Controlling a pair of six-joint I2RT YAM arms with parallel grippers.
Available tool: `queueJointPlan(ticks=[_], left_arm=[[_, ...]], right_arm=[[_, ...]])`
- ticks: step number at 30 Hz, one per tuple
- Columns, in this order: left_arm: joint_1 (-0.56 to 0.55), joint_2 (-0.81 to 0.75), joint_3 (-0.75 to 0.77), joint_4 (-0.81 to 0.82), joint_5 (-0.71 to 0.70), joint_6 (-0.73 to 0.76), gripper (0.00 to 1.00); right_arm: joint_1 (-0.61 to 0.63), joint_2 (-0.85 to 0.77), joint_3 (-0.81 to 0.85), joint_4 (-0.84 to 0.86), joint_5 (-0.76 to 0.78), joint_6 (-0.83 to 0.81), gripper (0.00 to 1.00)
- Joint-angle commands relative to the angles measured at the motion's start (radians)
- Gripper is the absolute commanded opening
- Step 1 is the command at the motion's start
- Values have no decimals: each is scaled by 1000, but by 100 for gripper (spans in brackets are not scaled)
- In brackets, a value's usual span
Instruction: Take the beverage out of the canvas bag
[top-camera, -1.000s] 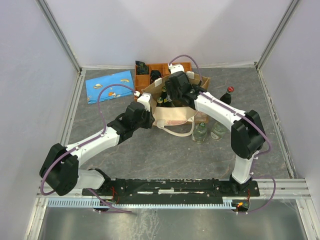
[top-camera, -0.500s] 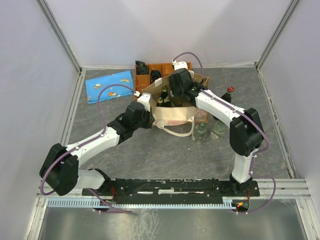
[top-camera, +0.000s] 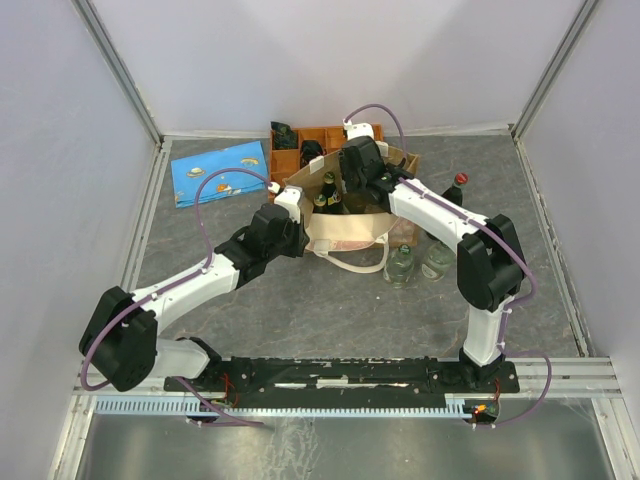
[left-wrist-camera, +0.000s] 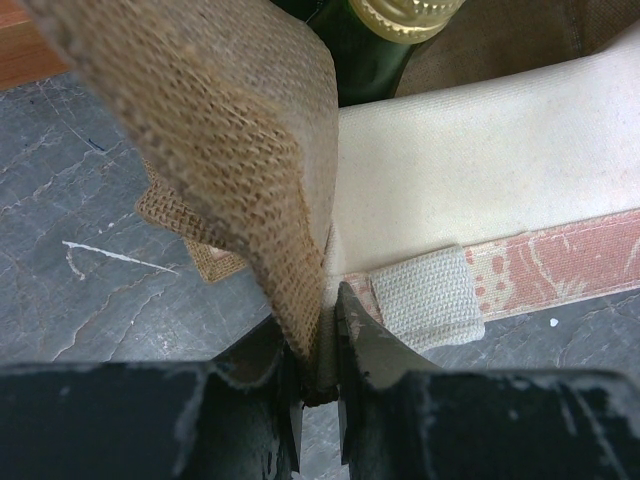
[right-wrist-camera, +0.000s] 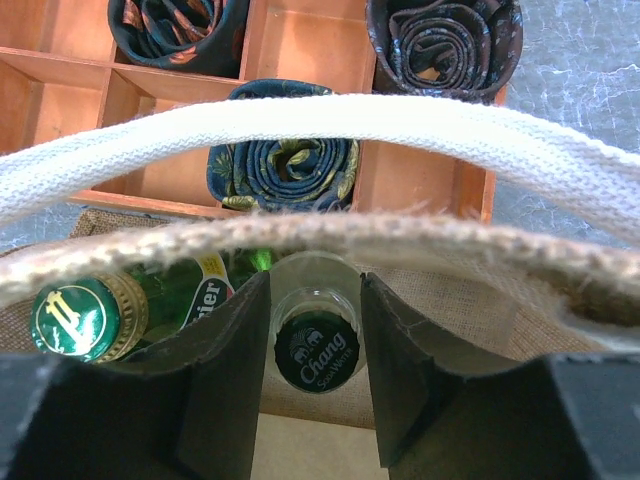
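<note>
The canvas bag (top-camera: 345, 232) stands open at mid table, tan with a cream side and a pinkish print (left-wrist-camera: 480, 170). My left gripper (top-camera: 297, 205) is shut on the bag's left corner edge (left-wrist-camera: 325, 320) and pinches the burlap. My right gripper (top-camera: 348, 190) reaches down into the bag. Its fingers (right-wrist-camera: 315, 290) are around the neck of a clear bottle with a black Chang cap (right-wrist-camera: 315, 350), which is still below the bag's rim. A green bottle with a gold cap (right-wrist-camera: 75, 318) stands beside it in the bag. The cream handle (right-wrist-camera: 400, 120) loops over the opening.
An orange compartment tray (top-camera: 300, 140) with rolled ties (right-wrist-camera: 285, 170) sits right behind the bag. Two clear bottles (top-camera: 401, 265) (top-camera: 438, 260) and a dark red-capped bottle (top-camera: 459, 185) stand to the bag's right. A blue cloth (top-camera: 220, 172) lies at back left.
My right gripper has shifted a little back over the bag, which uncovers the green bottle tops. The left arm and the bag have not moved.
</note>
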Motion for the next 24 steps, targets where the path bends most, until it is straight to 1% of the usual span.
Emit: queueJointPlan(ticks=[1, 4, 9, 13, 15, 18, 19, 24], left_arm=[[1, 19, -9, -44, -17, -9, 3], [1, 17, -10, -44, -17, -9, 3], [0, 13, -12, -43, -18, -10, 3], [1, 14, -11, -44, -18, -10, 3], [1, 15, -11, -44, -19, -10, 3], [1, 18, -8, -44, -18, -9, 3], [1, 19, -8, -44, -15, -9, 3], [1, 21, -4, -44, -12, -7, 3]], right_arm=[[-3, 4, 11, 35, 10, 12, 48], [-5, 9, 13, 26, 9, 12, 48], [-5, 15, 6, 21, 6, 16, 53], [-5, 16, 5, 20, 10, 17, 51], [-6, 14, 2, 24, 15, 15, 44], [-5, 12, 5, 23, 29, 12, 9], [-5, 11, 6, 22, 34, 9, 1], [-5, -24, 20, 30, 43, -36, 0]])
